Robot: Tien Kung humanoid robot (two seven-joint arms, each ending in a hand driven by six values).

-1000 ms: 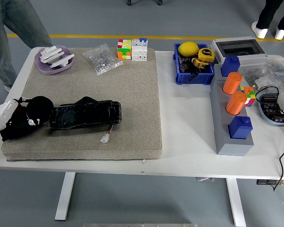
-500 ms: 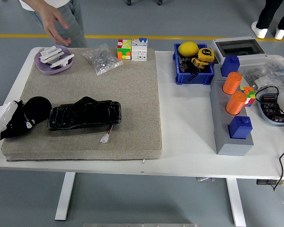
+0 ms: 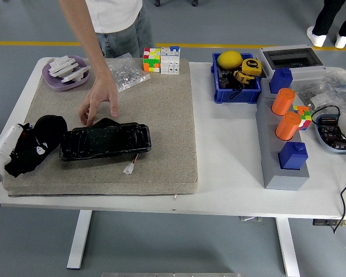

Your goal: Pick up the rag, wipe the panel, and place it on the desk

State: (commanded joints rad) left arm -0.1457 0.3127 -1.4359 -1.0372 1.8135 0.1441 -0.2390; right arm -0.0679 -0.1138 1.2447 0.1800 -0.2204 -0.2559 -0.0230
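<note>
Black rag (image 3: 39,144) bunched under the left hand (image 3: 17,151), fingers hidden (grip cannot be told), black panel (image 3: 105,141) just beside, person's hand (image 3: 99,99) touching panel's far edge

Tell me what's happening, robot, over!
Left hand at the mat's left end, shut on black rag. Right arm out of view. Panel flat on the mat. Person's hand reaching down at the panel's far edge, in the way.
</note>
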